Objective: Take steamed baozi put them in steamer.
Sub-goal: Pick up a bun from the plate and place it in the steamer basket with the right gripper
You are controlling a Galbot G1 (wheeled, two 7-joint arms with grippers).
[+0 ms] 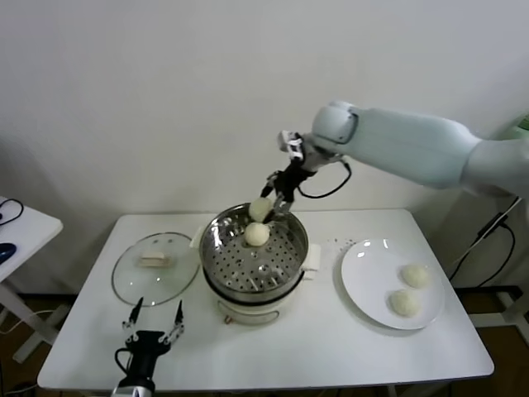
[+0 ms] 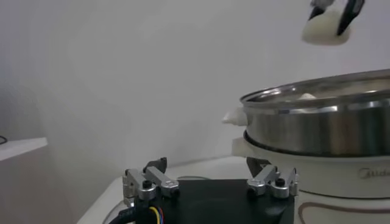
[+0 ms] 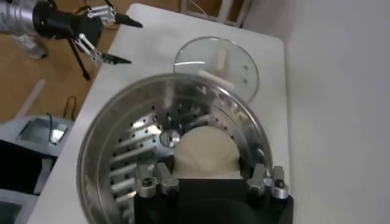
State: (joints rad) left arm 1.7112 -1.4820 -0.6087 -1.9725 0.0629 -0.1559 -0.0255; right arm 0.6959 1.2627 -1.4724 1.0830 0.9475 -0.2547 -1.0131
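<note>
My right gripper (image 1: 269, 205) is shut on a cream-white baozi (image 1: 260, 209) and holds it just above the far rim of the shiny steel steamer (image 1: 216, 263). In the right wrist view the held baozi (image 3: 206, 151) sits between the fingers (image 3: 157, 180) over the perforated steamer bottom (image 3: 131, 152). A second baozi (image 1: 257, 234) lies inside the steamer. Two more baozi (image 1: 415, 275) (image 1: 405, 303) lie on the white plate (image 1: 364, 273) at the right. My left gripper (image 1: 153, 319) is open and empty near the table's front left; its wrist view shows the steamer (image 2: 317, 125) and the held baozi (image 2: 326, 29).
A flat glass lid (image 1: 136, 277) lies on the table left of the steamer, beyond the left gripper. The steamer stands on a white cooker base (image 1: 248, 310). A small side table (image 1: 21, 227) stands at the far left.
</note>
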